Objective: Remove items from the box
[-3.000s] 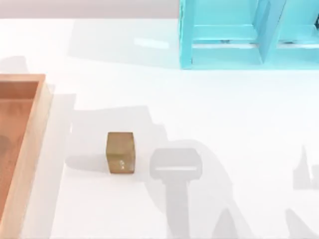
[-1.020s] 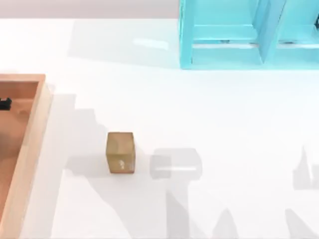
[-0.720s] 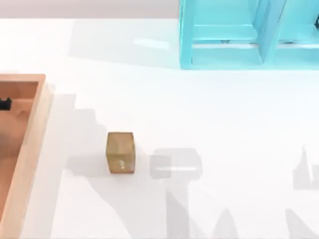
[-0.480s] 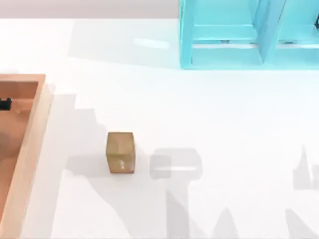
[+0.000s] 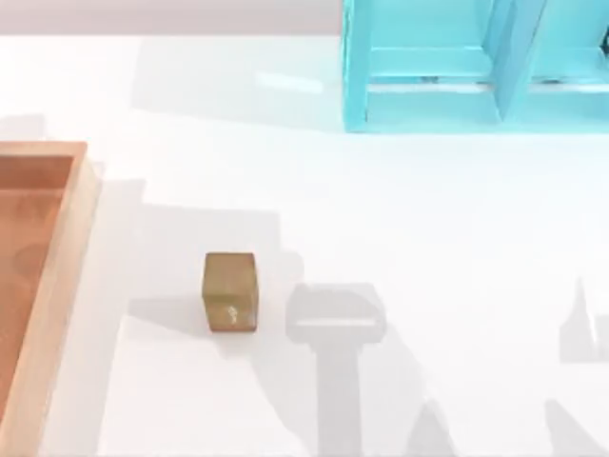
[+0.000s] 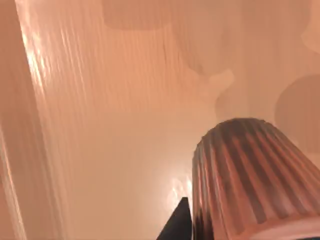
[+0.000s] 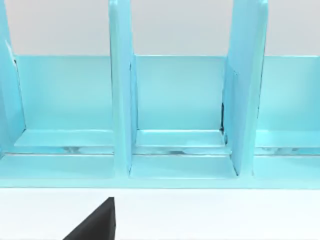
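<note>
Your box [image 5: 57, 286] sits at the left edge of the counter [image 5: 400, 219], its pale rim framing an orange-brown floor. In the left wrist view a ribbed reddish-brown cup [image 6: 250, 180] hangs close over that floor [image 6: 110, 125], with one dark finger [image 6: 177, 225] of your left gripper touching its side; you cannot tell how wide that gripper stands. The tan block [image 5: 229, 291] rests on the counter just right of the box, apart from it. The turquoise shelf [image 5: 476, 67] stands well beyond the box, at the far right. Your right gripper faces that shelf [image 7: 175, 115], its opening impossible to tell. No writing is readable anywhere.
</note>
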You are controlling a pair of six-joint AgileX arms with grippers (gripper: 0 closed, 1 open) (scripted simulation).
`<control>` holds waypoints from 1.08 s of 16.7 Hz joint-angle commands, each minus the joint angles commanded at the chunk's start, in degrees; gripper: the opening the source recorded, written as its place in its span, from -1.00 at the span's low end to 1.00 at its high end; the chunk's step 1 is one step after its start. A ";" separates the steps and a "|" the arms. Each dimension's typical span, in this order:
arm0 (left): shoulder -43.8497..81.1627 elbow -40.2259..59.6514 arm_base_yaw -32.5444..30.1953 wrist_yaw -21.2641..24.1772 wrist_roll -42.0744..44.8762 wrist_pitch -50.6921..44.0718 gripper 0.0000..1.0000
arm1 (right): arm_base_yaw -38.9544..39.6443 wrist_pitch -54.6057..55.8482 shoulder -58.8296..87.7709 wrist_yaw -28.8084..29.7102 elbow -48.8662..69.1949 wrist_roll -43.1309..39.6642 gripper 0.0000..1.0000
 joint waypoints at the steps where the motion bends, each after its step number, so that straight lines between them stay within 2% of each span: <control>1: -1.92 3.01 -0.07 0.37 1.12 -2.35 -1.00 | 0.00 0.00 0.00 0.00 0.00 0.00 1.00; 5: -4.66 13.62 -0.15 0.82 1.84 -12.35 -1.00 | 0.00 0.00 0.00 0.00 0.00 0.00 1.00; 9: 1.22 17.76 -0.08 -0.48 -2.93 -19.99 -1.00 | 0.00 0.00 0.00 0.00 0.00 0.00 1.00; 12: 4.79 17.06 -0.15 -1.30 -6.01 -21.91 -1.00 | 0.00 0.00 0.00 0.00 0.00 0.00 1.00; 18: 4.93 16.64 -0.73 -0.94 -6.74 -21.34 -1.00 | 0.00 0.00 0.00 0.00 0.00 0.00 1.00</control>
